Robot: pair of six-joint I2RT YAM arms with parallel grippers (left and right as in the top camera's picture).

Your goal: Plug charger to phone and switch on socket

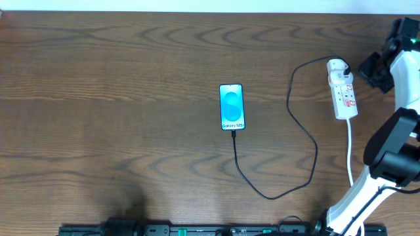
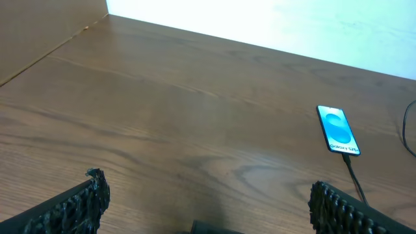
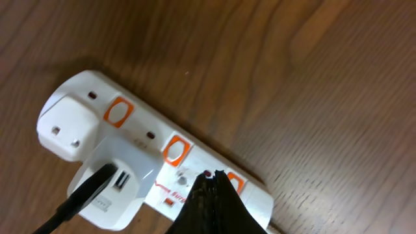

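Observation:
The phone lies mid-table, screen up and bright blue, with the black charger cable plugged into its lower end. It also shows in the left wrist view. The cable loops right and up to a white adapter on the white power strip. In the right wrist view the strip has orange switches, and my right gripper is shut, its tip over the strip's middle beside a small red light. My left gripper is open and empty, high over bare wood left of the phone.
The strip's white cord runs down toward the right arm's base. The cable's black plug sits in the adapter's USB port. A pale wall edge bounds the table's far side.

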